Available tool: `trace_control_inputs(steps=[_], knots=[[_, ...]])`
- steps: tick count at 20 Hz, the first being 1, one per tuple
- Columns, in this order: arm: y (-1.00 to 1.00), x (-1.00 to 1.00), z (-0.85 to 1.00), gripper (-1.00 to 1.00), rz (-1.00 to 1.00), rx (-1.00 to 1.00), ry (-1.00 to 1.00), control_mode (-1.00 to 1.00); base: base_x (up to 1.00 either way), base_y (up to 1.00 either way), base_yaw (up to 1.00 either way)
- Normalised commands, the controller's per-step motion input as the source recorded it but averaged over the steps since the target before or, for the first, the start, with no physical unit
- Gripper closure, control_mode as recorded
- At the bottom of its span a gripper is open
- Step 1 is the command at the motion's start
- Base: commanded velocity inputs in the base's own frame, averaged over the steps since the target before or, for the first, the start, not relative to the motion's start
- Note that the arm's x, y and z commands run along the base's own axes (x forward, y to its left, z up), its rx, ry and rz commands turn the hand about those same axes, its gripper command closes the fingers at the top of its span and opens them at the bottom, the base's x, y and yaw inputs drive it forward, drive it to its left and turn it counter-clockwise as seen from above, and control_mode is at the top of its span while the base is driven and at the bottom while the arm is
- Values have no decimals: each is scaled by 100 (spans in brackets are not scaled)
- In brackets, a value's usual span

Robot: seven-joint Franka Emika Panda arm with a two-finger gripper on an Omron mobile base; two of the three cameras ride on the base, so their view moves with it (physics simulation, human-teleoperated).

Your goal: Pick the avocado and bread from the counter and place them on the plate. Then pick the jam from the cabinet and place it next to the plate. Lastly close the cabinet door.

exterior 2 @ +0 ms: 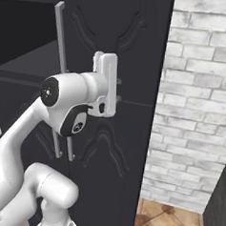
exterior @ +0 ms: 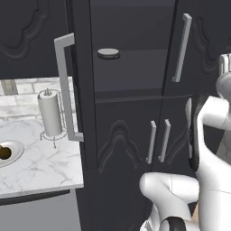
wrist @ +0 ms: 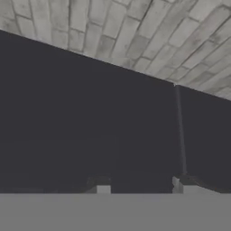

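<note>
Gripper [wrist: 142,186] jaws spread open, nothing between them, facing the black cabinet [wrist: 90,117] front. Cabinet door [exterior: 74,85] hangs open, left of the cabinet's shelf opening. Flat grey jam [exterior: 108,53] sits on that shelf. Plate [exterior: 13,151] with avocado [exterior: 4,153] on the counter [exterior: 45,167], left of the cabinet.

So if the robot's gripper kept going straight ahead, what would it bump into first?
Most likely the black cabinet front right ahead of the gripper; how close it is, I can't tell.
</note>
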Motion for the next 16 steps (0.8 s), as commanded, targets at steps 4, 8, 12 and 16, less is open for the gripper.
trace_control_inputs(steps=[4,8,12,16], knots=[[34,-59,58,-100,0,0,0,-100,0,0,0],[9,-83,54,-100,5,0,0,-100,0,0,0],[7,-79,24,-100,5,0,3,-100,0,0,0],[20,-62,0,-100,1,-4,20,-100,0,0,0]])
